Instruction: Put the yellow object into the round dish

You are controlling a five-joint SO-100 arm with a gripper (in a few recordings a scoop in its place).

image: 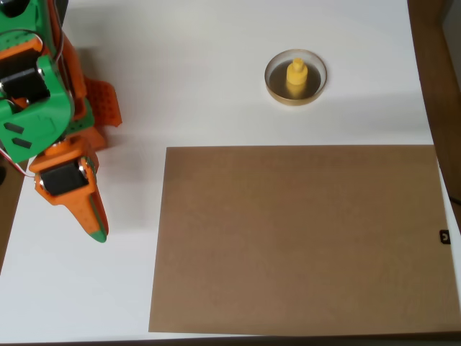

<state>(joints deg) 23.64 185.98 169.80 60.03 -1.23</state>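
In the overhead view the yellow object [296,76] stands upright inside the round dish [272,81], near the top of the white surface [202,65] and just above the brown sheet [299,238]. The claw [95,225] (orange with a green tip) sits well apart at the left edge, its fingers pressed together and holding nothing.
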